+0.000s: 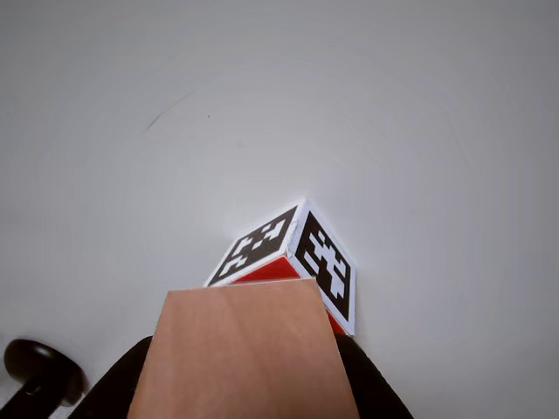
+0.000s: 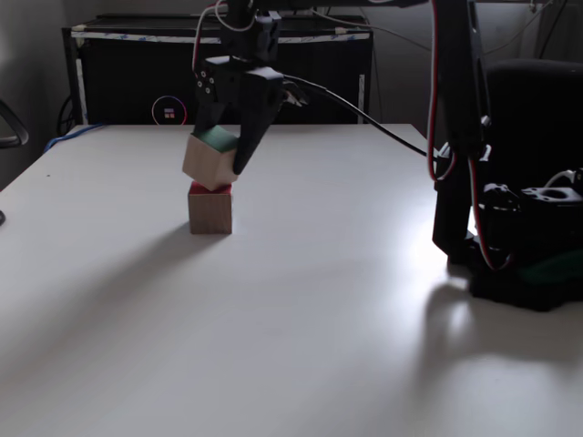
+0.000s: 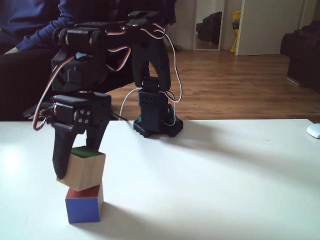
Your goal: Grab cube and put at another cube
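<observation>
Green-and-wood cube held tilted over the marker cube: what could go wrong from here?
1. The green-and-wood cube sits tilted in the end effector, so it may land on an edge and slide off.
2. It looks offset from the marker cube below; on release it could overhang and topple.
3. Pressing down at that angle might push the marker cube sideways on the table.

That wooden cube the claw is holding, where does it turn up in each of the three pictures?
Other view: the wooden cube fills the bottom centre, close up, partly covering the marker cube.
A fixed view: upper left of centre, tilted, between the gripper fingers, touching the lower cube.
Another fixed view: lower left, tilted on the lower cube.
Shared landmark: the cube underneath it.
</observation>
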Robot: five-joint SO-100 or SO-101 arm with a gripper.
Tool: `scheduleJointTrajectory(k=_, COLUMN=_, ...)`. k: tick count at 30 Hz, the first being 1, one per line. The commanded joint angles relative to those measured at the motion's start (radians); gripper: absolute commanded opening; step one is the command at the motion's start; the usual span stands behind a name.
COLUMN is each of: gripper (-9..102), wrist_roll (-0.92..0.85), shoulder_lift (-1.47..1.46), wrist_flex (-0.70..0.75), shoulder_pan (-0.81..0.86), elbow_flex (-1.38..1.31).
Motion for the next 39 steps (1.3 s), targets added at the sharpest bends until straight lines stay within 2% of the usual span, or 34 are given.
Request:
scheduleJointTrajectory(k=1, gripper=34, wrist_roll=-0.005, shoulder_lift=0.08, wrist_flex=0.005, shoulder_pan=-0.014, elbow_flex=0.012)
scheduleJointTrajectory(k=15, gripper=42, wrist_roll=0.003, shoulder_lift=0.15, wrist_flex=0.02, shoulder_pan=-0.025, elbow_flex=0.069)
scheduleJointTrajectory(k=21, gripper=45, wrist_roll=0.015, shoulder_lift=0.262, wrist_flex=0.098, shoulder_pan=-0.074, elbow_flex=0.117)
scheduleJointTrajectory(k=24, gripper=46, wrist_roll=0.014, shoulder_lift=0.479, wrist_flex=0.077, shoulder_pan=-0.143, elbow_flex=0.284)
scheduleJointTrajectory(k=28, gripper=47, wrist_roll=-0.012, shoulder_lift=0.916, wrist_flex=-0.107, shoulder_pan=-0.288, elbow_flex=0.681)
scheduleJointTrajectory(k=31, gripper=48, wrist_roll=-0.021, shoulder_lift=1.175, wrist_flex=-0.176, shoulder_pan=-0.422, elbow_flex=0.945)
scheduleJointTrajectory(k=35, gripper=48, wrist_roll=0.0, shoulder_lift=1.397, wrist_flex=-0.236, shoulder_pan=-0.558, elbow_flex=1.187)
scheduleJointTrajectory(k=39, gripper=48, wrist_roll=0.012, shoulder_lift=1.516, wrist_flex=-0.285, shoulder_pan=-0.603, elbow_flex=1.336)
